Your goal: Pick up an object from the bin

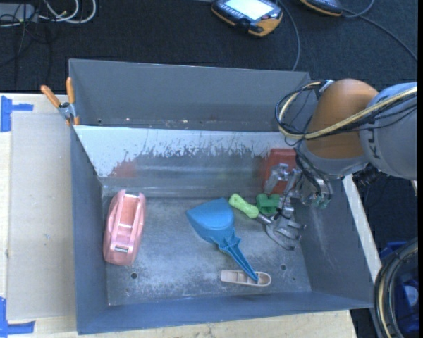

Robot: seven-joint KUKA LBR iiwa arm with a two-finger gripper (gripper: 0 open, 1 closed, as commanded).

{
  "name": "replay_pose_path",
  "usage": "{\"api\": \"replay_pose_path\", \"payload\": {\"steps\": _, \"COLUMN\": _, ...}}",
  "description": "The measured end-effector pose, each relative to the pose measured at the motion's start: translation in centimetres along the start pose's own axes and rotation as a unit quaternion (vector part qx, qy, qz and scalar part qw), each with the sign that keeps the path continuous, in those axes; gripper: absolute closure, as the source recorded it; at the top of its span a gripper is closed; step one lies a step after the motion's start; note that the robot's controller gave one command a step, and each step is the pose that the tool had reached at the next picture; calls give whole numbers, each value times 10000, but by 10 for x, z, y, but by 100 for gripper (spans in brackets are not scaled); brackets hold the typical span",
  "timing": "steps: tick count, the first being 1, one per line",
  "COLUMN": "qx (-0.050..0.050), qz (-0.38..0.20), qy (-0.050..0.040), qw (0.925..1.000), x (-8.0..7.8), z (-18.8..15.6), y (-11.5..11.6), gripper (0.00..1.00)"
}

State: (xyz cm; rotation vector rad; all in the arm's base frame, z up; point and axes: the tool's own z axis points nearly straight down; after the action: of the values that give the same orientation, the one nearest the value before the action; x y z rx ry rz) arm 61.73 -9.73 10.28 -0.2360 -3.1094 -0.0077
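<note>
- Low at the right side of the bin (197,104), the gripper (285,231) is seen just beside a small green thing (245,205) (open or shut cannot be told).
- The green thing should be lined up in the middle before any squeeze.
- The blue scoop (213,220) should not be bumped.

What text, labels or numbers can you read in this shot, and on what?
None legible.
Lit screen of the orange-rimmed handheld pendant beyond the grey metal bin: too blurred to read.
Pink plastic tape dispenser, blue plastic scoop, green plastic piece: no print visible.
</note>
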Motion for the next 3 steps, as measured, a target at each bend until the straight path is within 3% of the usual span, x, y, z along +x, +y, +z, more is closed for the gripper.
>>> {"api": "replay_pose_path", "payload": {"steps": 1, "qx": 4, "qz": 1038, "qy": -52, "qw": 9946, "x": 5, "z": -24, "y": -6, "gripper": 0}}
{"api": "replay_pose_path", "payload": {"steps": 2, "qx": -4, "qz": 991, "qy": 127, "qw": 9950, "x": 9, "z": 27, "y": 10, "gripper": 0}}
{"api": "replay_pose_path", "payload": {"steps": 3, "qx": -13, "qz": 2225, "qy": -31, "qw": 9749, "x": 5, "z": 42, "y": 5, "gripper": 100}}
